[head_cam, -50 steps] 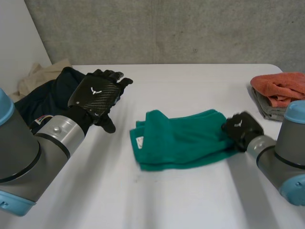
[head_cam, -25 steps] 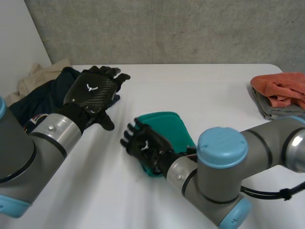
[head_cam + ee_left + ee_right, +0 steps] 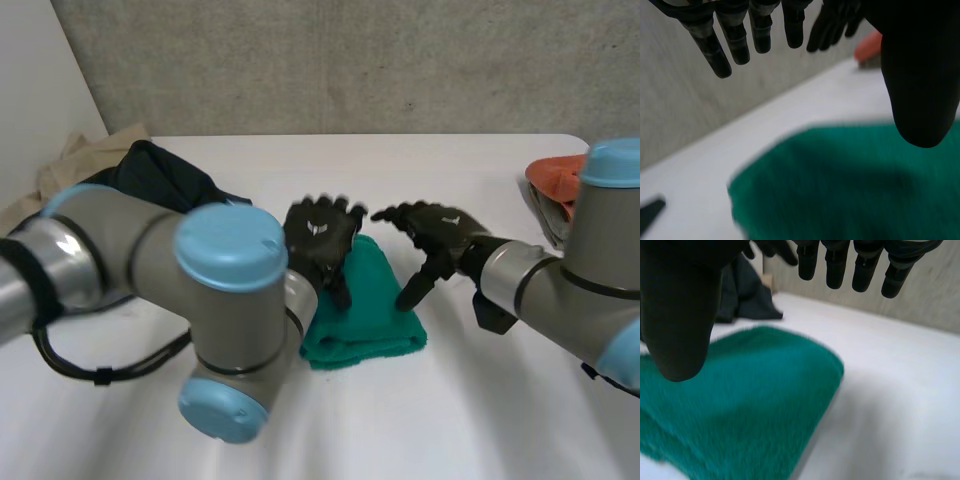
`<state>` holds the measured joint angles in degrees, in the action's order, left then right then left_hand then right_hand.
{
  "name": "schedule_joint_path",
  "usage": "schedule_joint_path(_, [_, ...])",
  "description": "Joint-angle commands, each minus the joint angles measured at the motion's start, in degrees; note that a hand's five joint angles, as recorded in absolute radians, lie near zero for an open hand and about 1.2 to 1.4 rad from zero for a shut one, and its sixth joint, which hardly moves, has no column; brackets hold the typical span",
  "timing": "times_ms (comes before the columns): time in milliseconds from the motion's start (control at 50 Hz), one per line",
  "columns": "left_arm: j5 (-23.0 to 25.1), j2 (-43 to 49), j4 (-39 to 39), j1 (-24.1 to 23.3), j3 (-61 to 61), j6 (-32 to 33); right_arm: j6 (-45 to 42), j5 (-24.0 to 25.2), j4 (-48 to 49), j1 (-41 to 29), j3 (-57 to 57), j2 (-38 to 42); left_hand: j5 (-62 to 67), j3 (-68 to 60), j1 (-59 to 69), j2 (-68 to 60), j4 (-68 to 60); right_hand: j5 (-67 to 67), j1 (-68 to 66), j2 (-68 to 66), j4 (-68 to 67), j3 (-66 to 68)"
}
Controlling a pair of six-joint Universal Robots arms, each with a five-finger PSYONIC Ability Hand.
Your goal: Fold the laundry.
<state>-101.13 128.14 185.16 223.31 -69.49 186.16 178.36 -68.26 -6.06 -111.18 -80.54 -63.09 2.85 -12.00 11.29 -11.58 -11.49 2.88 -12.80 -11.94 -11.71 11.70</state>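
The left hand (image 3: 320,238) is held open, fingers straight and slightly spread, thumb (image 3: 920,75) apart from them, and nothing is gripped. It is held nearly upright, palm facing the far side, over the far left part of the green towel (image 3: 370,315), which in the left wrist view is seen lying directly under the palm. The right hand (image 3: 435,232) is likewise held open and empty, fingers loosely spread and thumb pointing down towards the towel's right edge. In the right wrist view the cloth is seen under the thumb side of the palm, with bare table (image 3: 450,420) under the fingertips.

The towel is already folded into a compact bundle at mid-table, between the two hands. Its longer side appears to run from the far side towards the robot (the two sides are close in length, so this is judged loosely). The left hand is judged the nearer, being above the cloth rather than beside it. A press or a smoothing stroke could be made from either pose by turning the palm down and lowering.

A dark garment (image 3: 150,172) is left at the far left, and an orange cloth (image 3: 552,172) at the far right, both well apart from the towel.
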Motion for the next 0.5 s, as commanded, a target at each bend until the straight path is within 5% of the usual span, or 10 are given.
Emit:
schedule_joint_path(20, [-4.69, 4.57, -2.61, 0.71, -1.61, 0.43, -7.23, -0.47, -3.0, -0.97, 7.06, 11.84, -0.62, -0.23, 0.94, -0.65, -0.73, -2.88, 2.8, 1.94, 1.71, -1.7])
schedule_joint_path(180, [-4.34, 6.07, -2.87, 4.41, -3.46, 0.7, -17.78, -4.33, -2.99, -3.69, 8.56, 15.27, -0.62, -0.23, 0.94, -0.65, -0.74, -2.88, 2.8, 1.94, 1.71, -1.7])
schedule_joint_path(340, [-3.11, -0.52, -2.79, 4.59, -2.49, 0.79, -20.16, -9.7, 2.18, -5.54, 5.05, 9.75, -1.63, 0.77, -0.06, 0.36, 0.27, -2.88, 2.8, 1.94, 1.71, -1.7])
schedule_joint_path(500, [11.82, -7.99, -2.87, 5.46, 0.58, 3.77, -20.6, -9.53, 15.45, -8.0, -9.27, -3.08, -1.29, 0.44, 0.27, 0.02, -0.07, -2.88, 2.8, 1.94, 1.71, -1.7])
